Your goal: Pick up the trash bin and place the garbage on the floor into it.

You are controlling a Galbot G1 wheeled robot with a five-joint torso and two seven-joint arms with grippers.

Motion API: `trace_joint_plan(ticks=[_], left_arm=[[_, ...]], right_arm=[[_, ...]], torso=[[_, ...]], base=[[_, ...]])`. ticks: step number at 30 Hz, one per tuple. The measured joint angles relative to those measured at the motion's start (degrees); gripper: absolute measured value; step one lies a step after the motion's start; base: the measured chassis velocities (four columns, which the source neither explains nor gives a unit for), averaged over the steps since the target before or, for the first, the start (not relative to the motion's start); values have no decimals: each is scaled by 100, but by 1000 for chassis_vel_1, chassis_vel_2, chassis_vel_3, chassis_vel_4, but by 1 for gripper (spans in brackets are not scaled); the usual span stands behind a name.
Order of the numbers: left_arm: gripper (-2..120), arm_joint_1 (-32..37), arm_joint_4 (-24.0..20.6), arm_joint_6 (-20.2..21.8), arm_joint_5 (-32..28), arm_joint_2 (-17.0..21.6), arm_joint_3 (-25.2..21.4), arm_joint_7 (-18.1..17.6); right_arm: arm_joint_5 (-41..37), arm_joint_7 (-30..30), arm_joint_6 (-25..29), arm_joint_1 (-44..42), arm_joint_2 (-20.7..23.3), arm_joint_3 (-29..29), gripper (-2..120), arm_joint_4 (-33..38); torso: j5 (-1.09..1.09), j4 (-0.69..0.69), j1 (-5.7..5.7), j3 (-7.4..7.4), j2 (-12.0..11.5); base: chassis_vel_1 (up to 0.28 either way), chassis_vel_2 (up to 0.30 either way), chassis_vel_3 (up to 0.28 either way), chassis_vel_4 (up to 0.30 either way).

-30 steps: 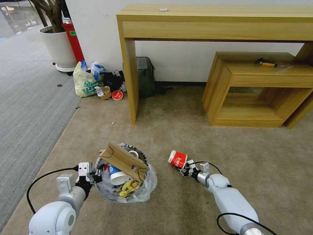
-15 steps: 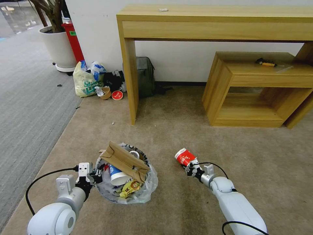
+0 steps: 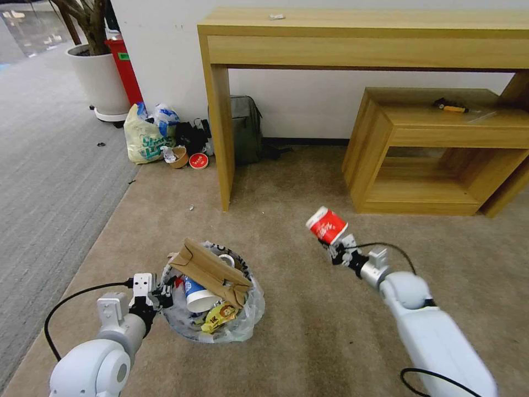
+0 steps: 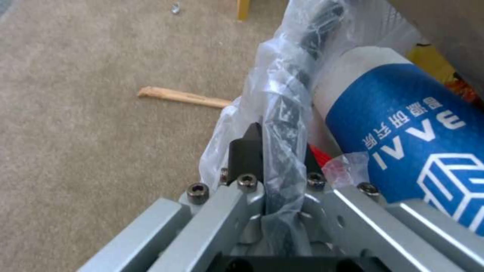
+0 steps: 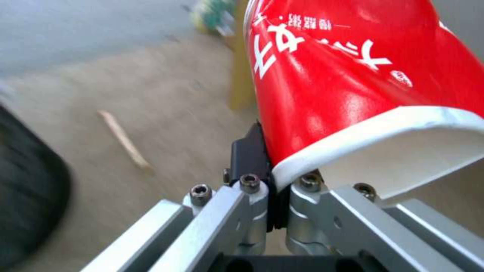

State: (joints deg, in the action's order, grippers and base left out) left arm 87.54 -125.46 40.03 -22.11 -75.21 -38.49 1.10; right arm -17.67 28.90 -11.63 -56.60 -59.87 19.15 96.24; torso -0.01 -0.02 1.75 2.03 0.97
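The trash bin (image 3: pixel 250 309) stands on the beige floor (image 3: pixel 308 342), its crinkly bag liner holding a cardboard scrap (image 3: pixel 212 270), a blue cup (image 3: pixel 195 292) and a yellow wrapper (image 3: pixel 220 317). My left gripper (image 3: pixel 164 293) is shut on the bin's near-left rim; the left wrist view shows its jaws (image 4: pixel 280 151) pinching the bag (image 4: pixel 282 94) beside the blue cup (image 4: pixel 418 124). My right gripper (image 3: pixel 337 249) is shut on the rim of a red paper cup (image 3: pixel 326 225), held above the carpet to the bin's right. The right wrist view shows the cup (image 5: pixel 353 83) dented in that grip (image 5: pixel 276 158).
A wooden stick (image 4: pixel 184 98) lies on the carpet beside the bin. A small scrap (image 3: pixel 190 208) lies near the desk leg (image 3: pixel 223 132). A low wooden shelf (image 3: pixel 430 160) stands at the right. A yellow-green shopping bag (image 3: pixel 144 138), a backpack (image 3: pixel 245 127) and a plant pot (image 3: pixel 99 77) line the wall.
My right gripper has lifted the red cup off the carpet, moving almost straight up. The left gripper and the bin have stayed put.
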Motion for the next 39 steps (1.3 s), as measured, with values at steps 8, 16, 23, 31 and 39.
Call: trace_joint_plan(ticks=[8, 16, 23, 31, 39], left_arm=[[0, -148, 160, 159, -192, 194, 140, -123], [0, -203, 227, 209, -384, 496, 212, -263], [0, -376, 388, 220, -479, 621, 344, -322], [0, -452, 446, 220, -523, 632, 372, -329], [0, -477, 469, 221, -519, 624, 348, -270]], right_arm=[[-656, -191, -690, 157, 444, -828, 0, 1479], [-1007, -375, -1160, 495, 581, -1984, 0, 2261], [-1127, -460, -1358, 875, 663, -2929, 0, 2373], [-1453, -441, -1618, 1203, 586, -3428, 0, 2035], [-2019, -390, -1999, 1161, 555, -3529, 0, 1753]], torso=[[0, 0, 0, 0, 0], [1, 2, 0, 0, 0], [0, 1, 0, 0, 0], [1, 1, 0, 0, 0], [1, 1, 0, 0, 0]], base=[[0, 0, 0, 0], [0, 0, 0, 0], [0, 0, 0, 0], [0, 0, 0, 0], [0, 0, 0, 0]])
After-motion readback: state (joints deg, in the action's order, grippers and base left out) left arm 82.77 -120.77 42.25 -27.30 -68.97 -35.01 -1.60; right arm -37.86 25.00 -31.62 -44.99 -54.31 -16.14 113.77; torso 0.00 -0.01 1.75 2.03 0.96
